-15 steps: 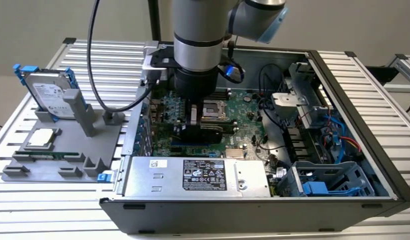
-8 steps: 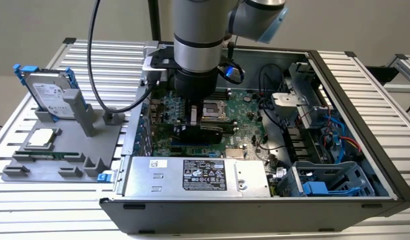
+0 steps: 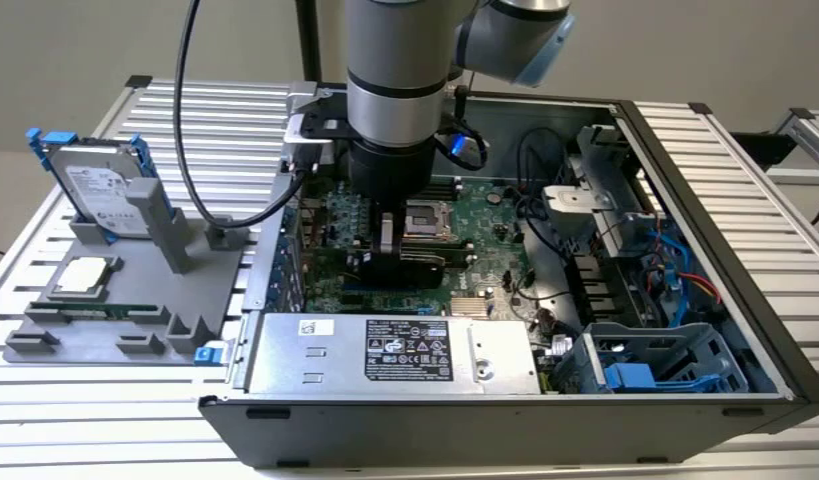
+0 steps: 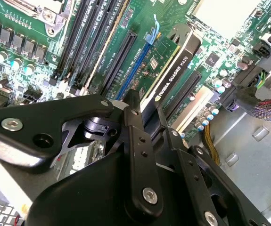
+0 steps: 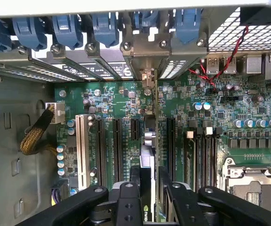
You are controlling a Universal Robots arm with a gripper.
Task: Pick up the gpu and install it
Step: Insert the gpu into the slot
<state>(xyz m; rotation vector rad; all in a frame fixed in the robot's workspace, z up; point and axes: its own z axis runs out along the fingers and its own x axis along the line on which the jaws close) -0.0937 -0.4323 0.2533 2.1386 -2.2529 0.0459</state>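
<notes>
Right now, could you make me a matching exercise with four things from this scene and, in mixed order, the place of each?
1 gpu
2 hard drive
3 processor chip
4 power supply

A lying flat on the grey holder
B between the fingers of the gripper
C standing upright in the grey holder
D lying along the computer case wall

Pairs: 1-B, 2-C, 3-A, 4-D

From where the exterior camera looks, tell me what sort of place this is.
Probably a lab bench for robotic computer assembly. An open computer case lies on a slatted aluminium table, a grey fixture holds a hard drive and other parts, and the claw holds the gpu on edge over the motherboard.
</notes>
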